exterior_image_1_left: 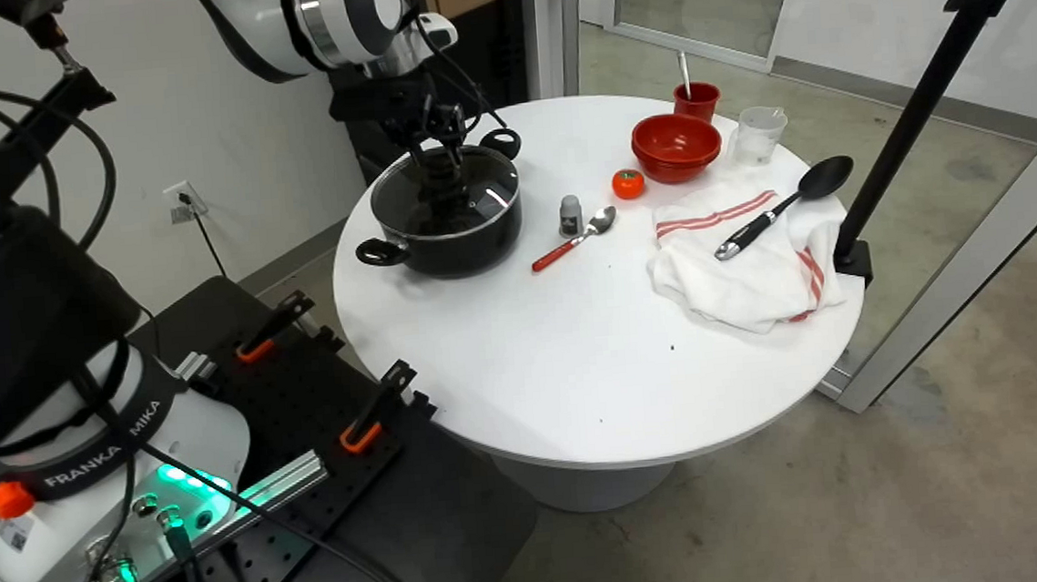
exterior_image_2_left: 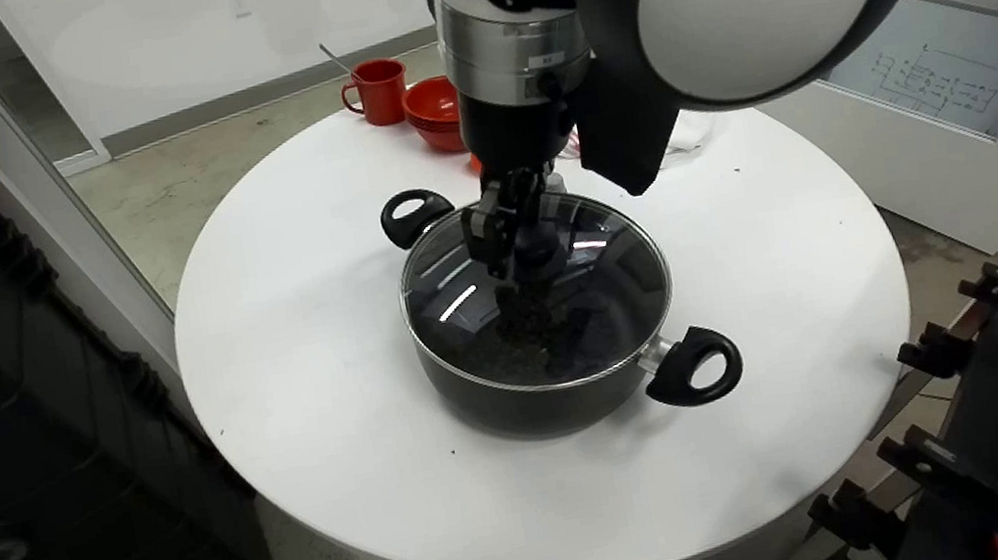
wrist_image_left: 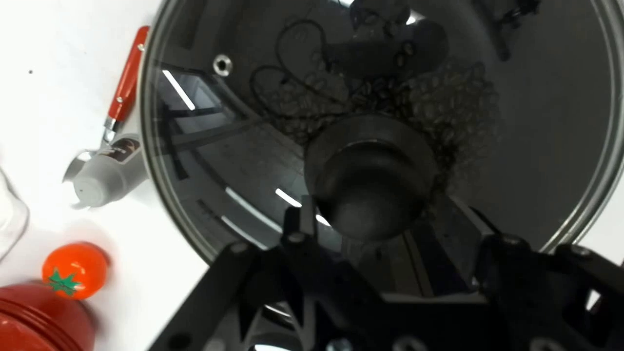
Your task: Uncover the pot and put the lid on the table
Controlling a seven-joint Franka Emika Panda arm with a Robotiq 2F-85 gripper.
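The lid (exterior_image_2_left: 470, 346) sits level on the pot (exterior_image_2_left: 521, 413), rim to rim, at the middle of the frame in an exterior view. Being a disc, it runs alike in every direction; its knob (wrist_image_left: 373, 180) points up toward the gripper (wrist_image_left: 382, 219). The fingers (wrist_image_left: 308, 219) are spread, low in the wrist view, to the left and right of the knob's lower edge; whether they touch it I cannot tell. Bean-like bits (wrist_image_left: 453, 97) show through the glass, and a ringed vent (wrist_image_left: 223, 65) lies toward the lid's upper left.

In an exterior view the pot's long axis, through its handles (exterior_image_2_left: 677, 384), runs from upper left to lower right; in an exterior view with the pot (exterior_image_1_left: 466, 256) left of centre, it runs from lower left to upper right. The handles jut past the lid at both ends.

On the table (exterior_image_1_left: 579, 369), near the middle of the frame, lies a spoon (exterior_image_1_left: 561, 251), head toward the upper right, with a shaker (exterior_image_1_left: 571, 219) upright just beside it. To its upper right are a tomato (exterior_image_1_left: 628, 184) and stacked bowls (exterior_image_1_left: 677, 141); at the right, a cloth (exterior_image_1_left: 720, 295) bears a ladle (exterior_image_1_left: 752, 231), its head also toward the upper right.
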